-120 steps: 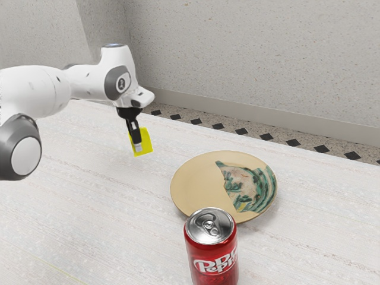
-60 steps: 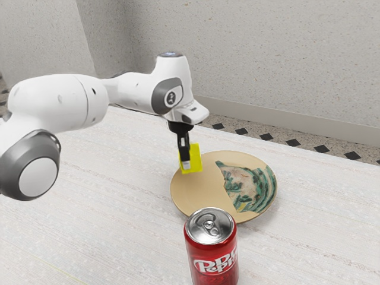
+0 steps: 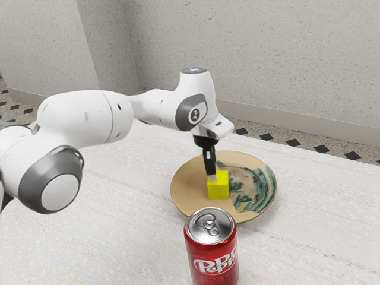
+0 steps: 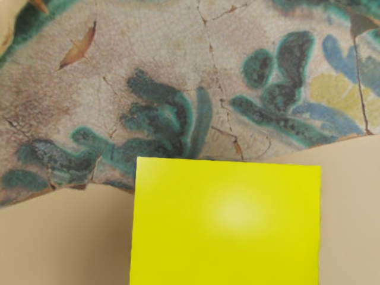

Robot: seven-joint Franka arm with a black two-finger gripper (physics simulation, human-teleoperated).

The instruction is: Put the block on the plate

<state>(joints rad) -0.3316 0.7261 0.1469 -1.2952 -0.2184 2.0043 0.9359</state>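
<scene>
The yellow block (image 3: 218, 186) is over the mid of the plate (image 3: 185, 177), w/ the plain part on the exterior view's left and the painted part on the exterior view's right. It looks v. low, maybe sitting on the plate, but I can't tell 4 sure if it touches. The claw (image 3: 212, 177) is right at the block's top, on the side toward the exterior view's left. I can't tell if the claw is apart or clamped on the block, b/c the pics don't show both sides of it.

What could go wrong? If the block is a bit up in the air and gets let go too soon, it could drop, tip or slide, esp. if the plate is not flat there. If the claw pushes down too hard, it could press on the plate and make it tip or skid. If the claw goes up b4 it's all the way loose, it could pull the block up or drag it over. A crooked lift could bump it too.

The red can (image 3: 212, 255) is at the near side, close to the plate's near edge. A low swing that way prob. could knock it, so best 2 check the block sits flat, let go softly, then go straight up
</scene>
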